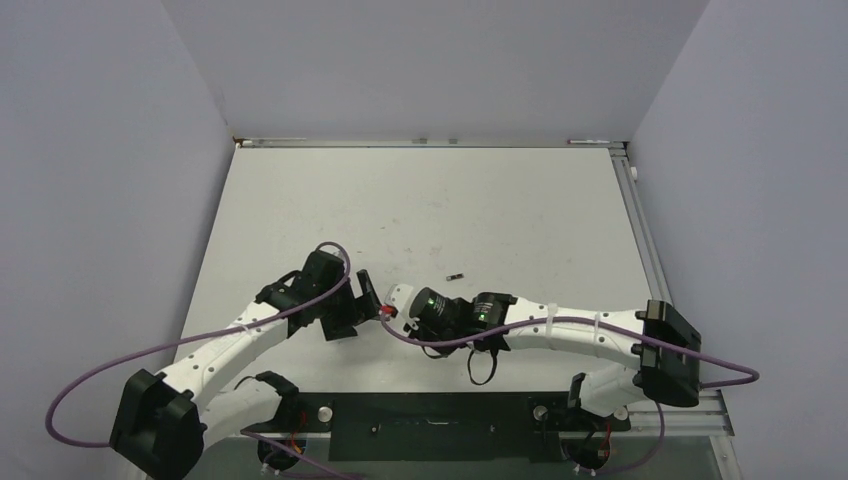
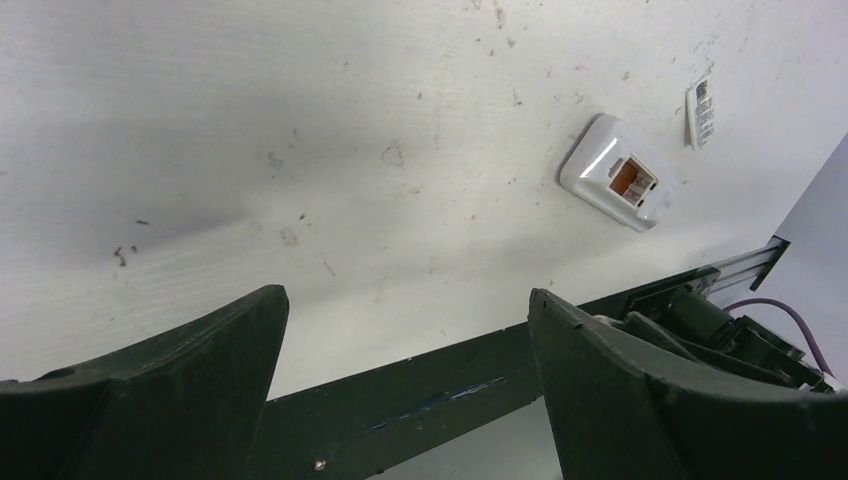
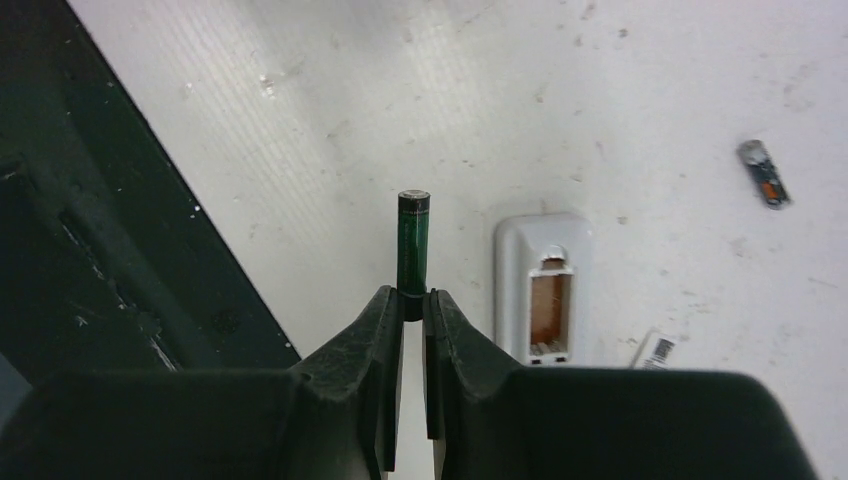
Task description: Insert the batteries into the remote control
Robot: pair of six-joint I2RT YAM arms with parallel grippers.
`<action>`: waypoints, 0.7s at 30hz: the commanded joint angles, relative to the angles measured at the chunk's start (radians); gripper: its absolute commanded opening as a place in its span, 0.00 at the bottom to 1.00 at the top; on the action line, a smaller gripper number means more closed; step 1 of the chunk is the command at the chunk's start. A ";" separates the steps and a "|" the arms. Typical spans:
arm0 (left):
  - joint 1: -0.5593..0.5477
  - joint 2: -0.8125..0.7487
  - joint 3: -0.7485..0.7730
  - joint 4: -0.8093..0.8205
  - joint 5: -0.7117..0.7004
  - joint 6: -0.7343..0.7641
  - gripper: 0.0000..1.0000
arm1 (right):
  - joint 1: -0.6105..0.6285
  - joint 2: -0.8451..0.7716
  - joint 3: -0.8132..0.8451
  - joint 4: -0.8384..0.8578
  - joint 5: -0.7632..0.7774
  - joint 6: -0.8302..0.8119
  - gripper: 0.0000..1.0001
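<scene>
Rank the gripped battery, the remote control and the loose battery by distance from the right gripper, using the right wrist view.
1. Gripped battery, in the right gripper's jaws.
2. Remote control, just right of them.
3. Loose battery, far upper right.

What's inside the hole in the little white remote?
In the small flat white rectangular remote control, the slot shows only an orange-brown bottom, nothing lying inside. The right end effector covers the remote's near end.

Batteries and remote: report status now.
Left gripper open, empty. Right gripper shut on one battery. Remote control on table, slot up, empty. Second battery loose on table; nothing blocking the slot.
</scene>
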 commanded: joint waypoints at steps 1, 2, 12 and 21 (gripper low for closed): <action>-0.031 0.078 0.076 0.128 0.039 0.019 0.88 | -0.053 -0.021 0.099 -0.193 0.110 0.014 0.09; -0.039 0.097 0.087 0.140 0.040 0.020 0.88 | -0.069 -0.019 0.113 -0.220 0.124 0.005 0.08; -0.086 0.273 0.194 0.210 0.060 0.040 0.87 | -0.185 0.034 0.189 -0.387 0.179 -0.130 0.08; -0.101 0.348 0.210 0.242 0.075 0.049 0.87 | -0.212 0.114 0.164 -0.400 0.115 -0.201 0.08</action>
